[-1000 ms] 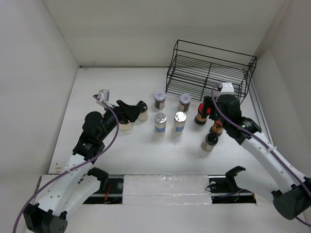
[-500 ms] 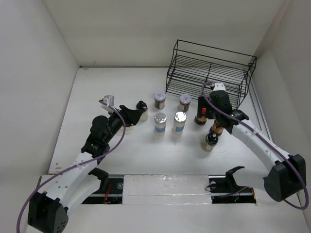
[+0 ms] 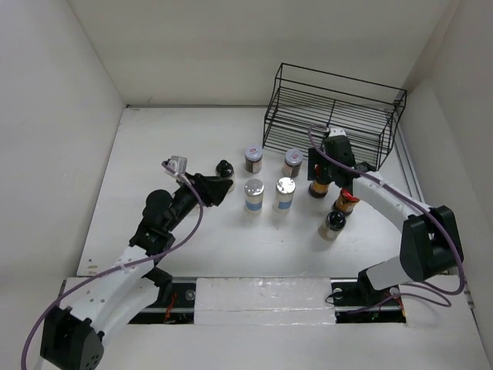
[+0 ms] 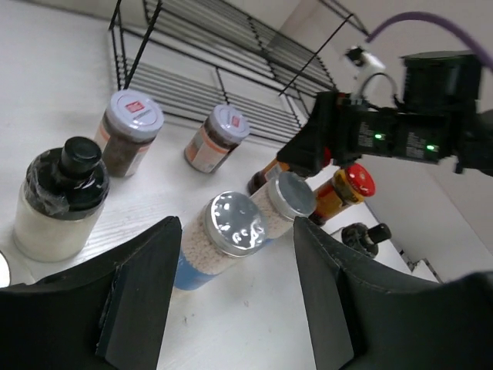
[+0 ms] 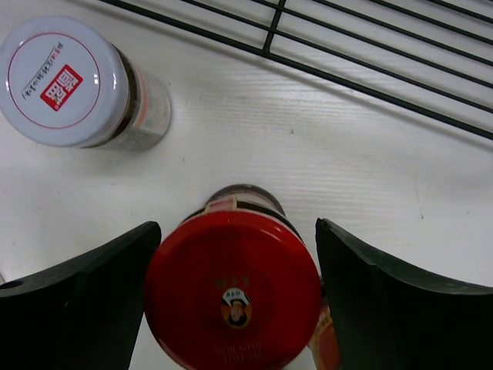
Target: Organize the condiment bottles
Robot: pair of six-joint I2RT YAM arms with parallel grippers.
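My right gripper (image 5: pixel 239 225) straddles a red-capped bottle (image 5: pixel 233 289) on the white table (image 3: pixel 154 146) just in front of the black wire rack (image 3: pixel 323 116), jaws wide and close against the cap's sides, though I cannot tell whether they press it. My left gripper (image 4: pixel 237 227) hangs parted and empty near a black-capped cream bottle (image 4: pixel 58 193), pointing at two silver-lidded jars (image 3: pixel 253 194). Two white-lidded spice jars (image 3: pixel 253 159), a second red-capped bottle (image 3: pixel 346 200) just right of the first, and a dark bottle (image 3: pixel 332 223) stand upright nearby, all on the table between my arms and the rack.
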